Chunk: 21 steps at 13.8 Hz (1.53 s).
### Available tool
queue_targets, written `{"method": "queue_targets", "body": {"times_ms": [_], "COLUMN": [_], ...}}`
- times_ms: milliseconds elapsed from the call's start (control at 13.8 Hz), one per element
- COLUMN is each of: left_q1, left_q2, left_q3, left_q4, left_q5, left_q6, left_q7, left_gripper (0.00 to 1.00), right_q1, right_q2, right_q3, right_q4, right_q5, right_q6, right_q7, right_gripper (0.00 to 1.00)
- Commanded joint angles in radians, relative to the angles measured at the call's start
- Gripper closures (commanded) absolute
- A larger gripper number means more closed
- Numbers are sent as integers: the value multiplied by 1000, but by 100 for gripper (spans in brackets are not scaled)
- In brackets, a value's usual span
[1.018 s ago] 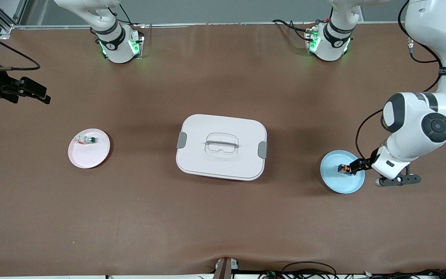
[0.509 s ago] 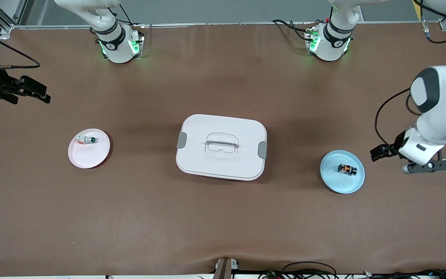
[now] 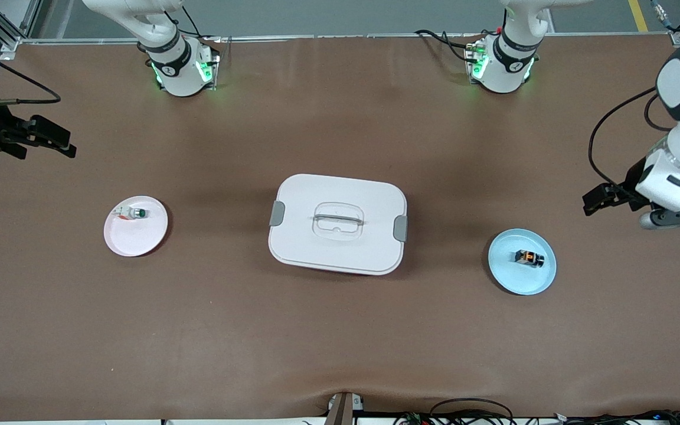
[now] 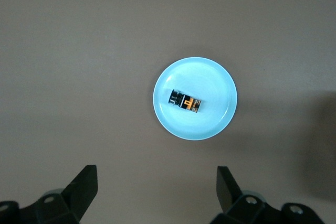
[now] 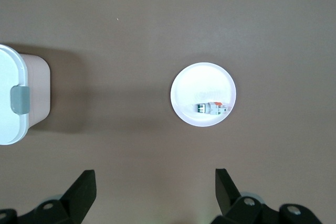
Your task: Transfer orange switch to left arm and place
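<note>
Orange switch [image 3: 529,257] lies on the blue plate [image 3: 508,277], left gripper [image 3: 597,200] hovering jaws spread over bare table beside it, right gripper [image 3: 51,139] waiting spread too, so keep rising and backing away from the placed switch.

Matt brown table covering [image 3: 340,330], smooth with faint creases. Smooth white plastic box [image 3: 337,224] with grey latches and clear lid handle. Glossy pale-blue plate [image 3: 517,277] and pink-white plate [image 3: 133,239], smooth-looking.
</note>
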Motion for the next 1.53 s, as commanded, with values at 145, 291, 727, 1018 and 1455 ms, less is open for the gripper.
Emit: {"method": "queue_targets", "body": {"times_ms": [145, 291, 727, 1018, 1455], "left_q1": [-3, -27, -24, -26, -29], "left_q2": [-114, -145, -217, -216, -184], "left_q3": [-5, 4, 4, 4, -1], "left_q4": [-83, -96, -47, 36, 133], "left_q5": [-21, -23, -26, -26, -26], "left_q6": [-15, -16, -127, -254, -285], "left_q7": [19, 18, 19, 21, 18], "left_gripper": [0, 0, 0, 0, 0], "right_q1": [-11, -11, -13, -14, -19], "right_q2": [-31, -31, -31, -31, -31], "right_q3": [10, 11, 10, 7, 7], "right_q4": [-22, -22, -22, -22, -22], "right_q5": [1, 0, 0, -2, -2], "right_q6": [9, 9, 11, 9, 11], "right_q7": [-2, 0, 2, 20, 38], "right_gripper": [0, 0, 0, 0, 0]}}
